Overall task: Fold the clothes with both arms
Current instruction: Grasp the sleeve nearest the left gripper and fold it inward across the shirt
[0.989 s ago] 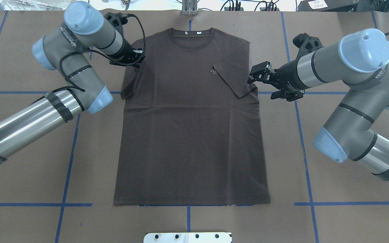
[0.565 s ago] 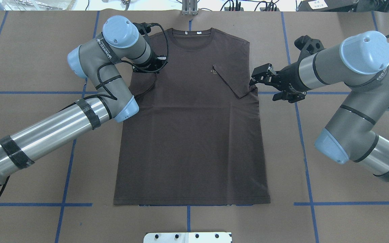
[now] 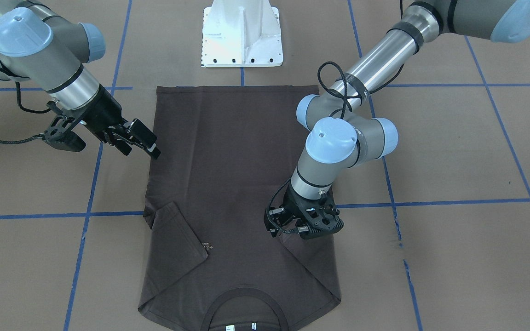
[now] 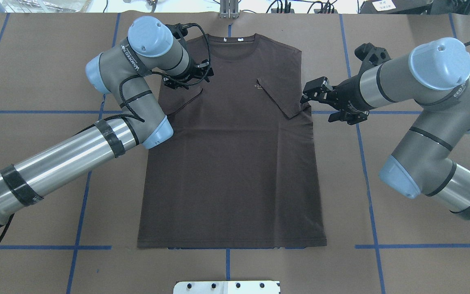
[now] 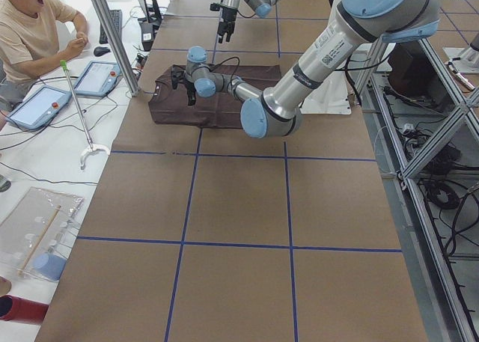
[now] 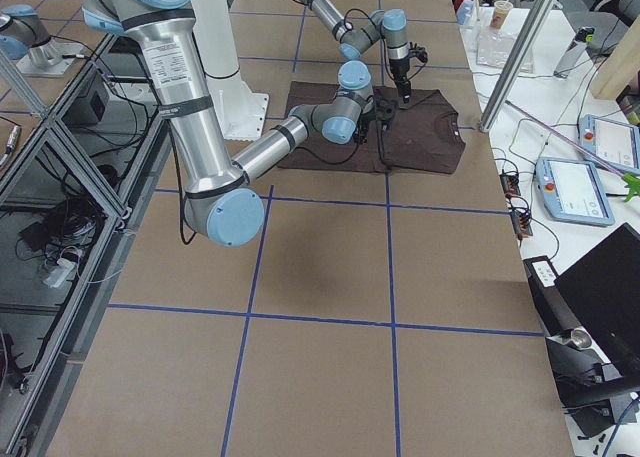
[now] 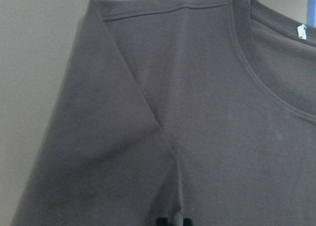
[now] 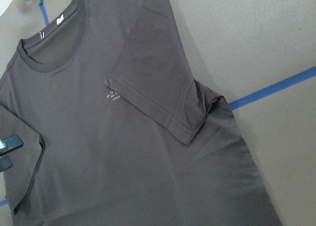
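T-shirt point(image 4: 231, 171), dark grey-brown, lies flat and face up on the brown paper-covered table point(image 4: 35, 61). Its ribbed collar point(image 4: 229, 45) is at the far edge from the robot and its hem is near the white base pedestal point(image 3: 242, 37). The right sleeve point(image 4: 280, 96) is folded inward over the chest, its cuff ending just beside the small pale chest logo point(image 4: 258, 86). The left sleeve point(image 4: 176, 104) is also turned in over the body. The left gripper point(image 4: 189, 83) hangs over that fold. Its fingers are opening, letting go of the sleeve. The right gripper point(image 4: 306, 93) is off the shirt's edge, just beside the folded right sleeve. Its fingers are spread and it holds nothing. Blue tape lines point(image 4: 35, 111) cross the table.
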Controlling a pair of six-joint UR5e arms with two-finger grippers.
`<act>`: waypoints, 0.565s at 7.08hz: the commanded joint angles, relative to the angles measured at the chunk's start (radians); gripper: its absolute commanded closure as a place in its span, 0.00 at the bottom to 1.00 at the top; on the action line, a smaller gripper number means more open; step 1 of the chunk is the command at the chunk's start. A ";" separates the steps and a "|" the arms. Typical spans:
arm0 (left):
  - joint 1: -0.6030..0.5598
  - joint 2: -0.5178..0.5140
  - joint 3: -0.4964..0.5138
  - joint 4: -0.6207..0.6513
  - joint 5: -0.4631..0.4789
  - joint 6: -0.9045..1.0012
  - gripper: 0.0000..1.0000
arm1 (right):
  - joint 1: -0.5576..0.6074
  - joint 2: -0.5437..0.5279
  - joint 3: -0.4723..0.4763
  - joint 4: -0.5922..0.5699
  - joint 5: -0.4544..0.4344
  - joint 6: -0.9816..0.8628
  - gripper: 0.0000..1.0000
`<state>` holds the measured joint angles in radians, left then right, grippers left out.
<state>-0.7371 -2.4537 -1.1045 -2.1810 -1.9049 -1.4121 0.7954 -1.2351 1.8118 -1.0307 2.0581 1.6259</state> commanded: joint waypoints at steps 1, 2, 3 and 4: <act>0.043 0.194 -0.337 0.010 -0.025 -0.041 0.16 | -0.066 -0.018 0.087 -0.037 -0.002 0.185 0.00; 0.060 0.264 -0.445 0.014 -0.052 -0.047 0.17 | -0.143 -0.056 0.181 -0.122 -0.042 0.199 0.00; 0.061 0.277 -0.486 0.038 -0.062 -0.054 0.17 | -0.256 -0.117 0.301 -0.205 -0.161 0.201 0.01; 0.061 0.300 -0.501 0.038 -0.056 -0.054 0.17 | -0.362 -0.130 0.363 -0.301 -0.270 0.254 0.02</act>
<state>-0.6794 -2.1872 -1.5631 -2.1507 -1.9587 -1.4630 0.5574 -1.3328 2.0799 -1.2245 1.9099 1.8331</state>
